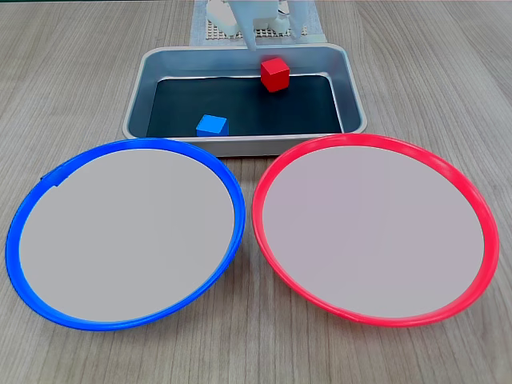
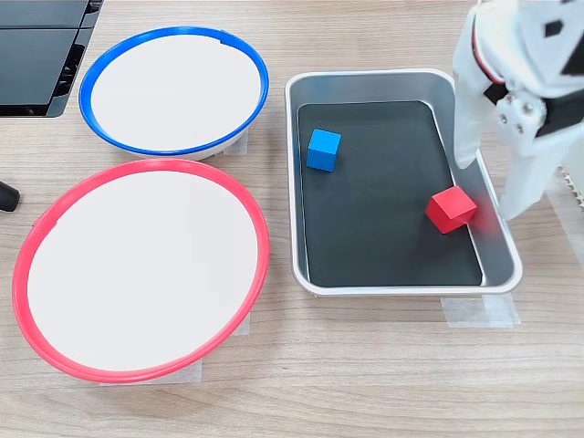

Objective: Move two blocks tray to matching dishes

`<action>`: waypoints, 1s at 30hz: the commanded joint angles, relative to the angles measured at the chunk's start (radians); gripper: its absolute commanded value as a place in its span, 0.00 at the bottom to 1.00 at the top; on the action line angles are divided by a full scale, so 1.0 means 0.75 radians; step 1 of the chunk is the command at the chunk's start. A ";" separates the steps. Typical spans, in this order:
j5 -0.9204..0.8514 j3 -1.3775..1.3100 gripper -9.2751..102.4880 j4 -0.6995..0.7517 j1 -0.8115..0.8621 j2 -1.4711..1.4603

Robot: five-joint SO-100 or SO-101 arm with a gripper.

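The grey metal tray holds both blocks on its dark floor. The red block rests tilted against the tray wall nearest the arm. The blue block sits flat at the opposite side of the floor, near the dishes. My white gripper hangs open over that arm-side wall, just above and beside the red block, with nothing between its fingers. The blue-rimmed dish and the red-rimmed dish lie side by side beyond the tray, both bare.
A black device lies beside the blue-rimmed dish, and a small dark object pokes in at the left edge. Tape strips hold the tray down. A white perforated base sits behind the tray under the arm.
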 commanded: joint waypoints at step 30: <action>1.004 -0.927 0.08 -0.479 -0.145 -0.665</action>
